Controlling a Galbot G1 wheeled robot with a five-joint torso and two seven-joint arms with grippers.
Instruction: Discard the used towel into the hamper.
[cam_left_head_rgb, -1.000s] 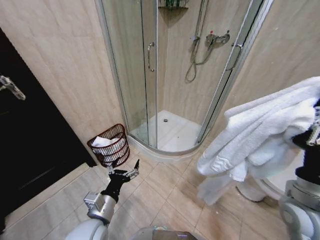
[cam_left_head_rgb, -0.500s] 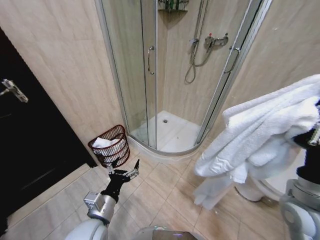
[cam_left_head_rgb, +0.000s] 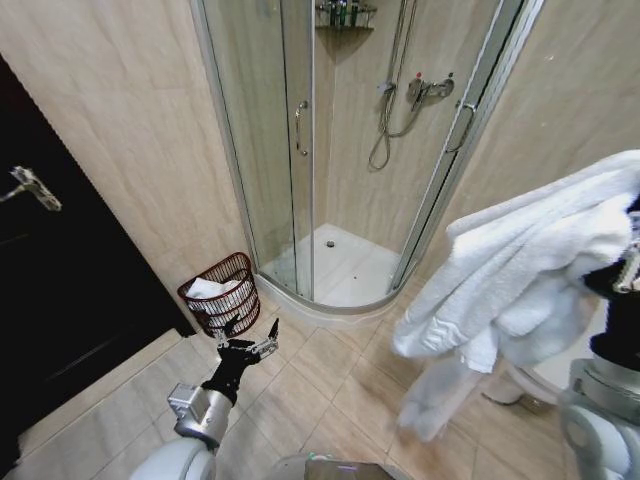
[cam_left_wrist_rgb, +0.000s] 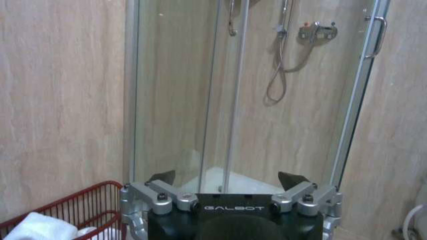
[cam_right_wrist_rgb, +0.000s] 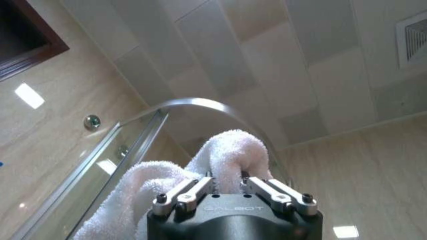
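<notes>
1. Towel hangs white and bulky high on our right side, draped in thick folds with a loose end trailing down toward the tiled floor.
2. Our right hand points up at the ceiling, and in the right wrist view we see its fingers pressed in against a fold of the towel, pinching it between them.
3. We keep our left hand low in front of us above the floor tiles, its fingers spread wide apart with nothing between them.
4. We see the hamper standing on the floor against the beige tiled wall, between the dark door and the curved shower enclosure. It is just beyond our left hand and well apart from the towel we hold.
5. White cloth already lies inside the hamper; the left wrist view shows it behind the red wire rim.
6. We face the glass shower doors, which stand open, with the hose and mixer on the wall inside.
</notes>
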